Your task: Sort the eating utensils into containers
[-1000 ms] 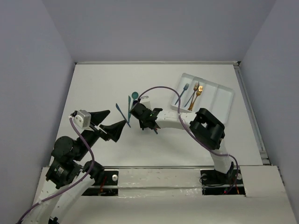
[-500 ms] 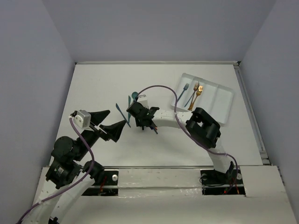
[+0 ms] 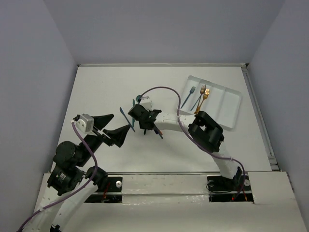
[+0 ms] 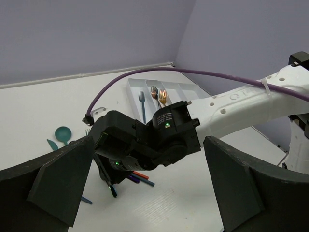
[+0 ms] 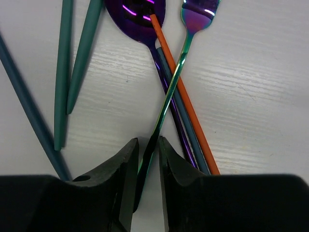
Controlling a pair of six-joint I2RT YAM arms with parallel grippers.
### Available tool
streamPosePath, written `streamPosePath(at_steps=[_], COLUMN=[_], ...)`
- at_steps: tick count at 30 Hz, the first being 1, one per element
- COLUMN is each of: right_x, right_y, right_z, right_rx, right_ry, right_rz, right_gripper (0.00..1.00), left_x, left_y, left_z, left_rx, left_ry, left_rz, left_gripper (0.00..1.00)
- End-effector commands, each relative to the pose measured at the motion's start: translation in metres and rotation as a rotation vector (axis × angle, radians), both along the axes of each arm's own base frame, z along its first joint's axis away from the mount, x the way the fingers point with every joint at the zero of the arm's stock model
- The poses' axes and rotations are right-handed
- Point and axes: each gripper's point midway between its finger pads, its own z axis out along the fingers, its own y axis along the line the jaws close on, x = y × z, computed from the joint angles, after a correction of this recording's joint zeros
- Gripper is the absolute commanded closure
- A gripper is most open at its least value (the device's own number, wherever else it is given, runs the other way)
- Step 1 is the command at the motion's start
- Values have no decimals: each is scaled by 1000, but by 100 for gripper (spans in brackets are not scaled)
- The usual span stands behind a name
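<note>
Left gripper [image 4: 149, 183] at near edge: fingers spread wide, holding nothing. Mid-table [image 3: 96, 92]: right gripper [image 5: 148, 147] down over loose utensils [image 5: 63, 72], fingertips closely flanking iridescent fork [image 5: 176, 67] handle; pinched or not, cannot tell. Far right: white tray [image 3: 224, 99], blue fork [image 3: 189, 96] and gold pieces [image 3: 203, 96] inside.

The iridescent fork [image 5: 176, 72] ends in view — perhaps pinched — inside the right gripper [image 5: 148, 143], its tines cropped.

In the tray's [image 3: 226, 102] left compartments, at the table's [image 3: 106, 87] far right, lie three utensils [image 3: 202, 98]; loose utensils [image 5: 63, 72] cluster mid-table.
</note>
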Motion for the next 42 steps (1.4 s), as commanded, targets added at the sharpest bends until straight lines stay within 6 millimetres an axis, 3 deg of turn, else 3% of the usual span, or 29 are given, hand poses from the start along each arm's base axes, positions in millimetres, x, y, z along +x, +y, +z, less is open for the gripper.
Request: streamPosePath(at_steps=[1, 9, 14, 20, 27, 28, 32, 37, 40, 42], right_x=[16, 25, 23, 21, 26, 28, 26, 25, 34, 48], right_y=[-19, -28, -27, -30, -29, -25, -21, -21, -39, -65], right_z=[-10, -14, -19, -7, 42, 63, 97, 117, 132, 132], right_rx=[-78, -78, -61, -11, 98, 152, 231, 291, 291, 276], right_ry=[-29, -30, -17, -35, -115, -145, -185, -202, -236, -244], right_rz=[-69, -110, -122, -151, -175, -171, -143, -116, -151, -197], right_gripper=[71, 76, 93, 100, 100, 100, 100, 100, 100, 100], left_x=[-8, -7, -7, -7, -5, -5, -5, -4, -4, -4], left_y=[2, 1, 2, 2, 3, 3, 2, 2, 2, 2], left_z=[23, 22, 22, 22, 21, 21, 21, 21, 20, 20], left_rx=[-37, -35, -35, -35, -32, -33, -33, -30, -28, -27], left_ry=[-59, -55, -55, -55, -52, -53, -53, -51, -49, -47], left_rz=[-15, -15, -13, -15, -6, -6, -6, -5, -5, -5], left_gripper=[1, 1, 1, 1, 1, 1, 1, 1, 1, 1])
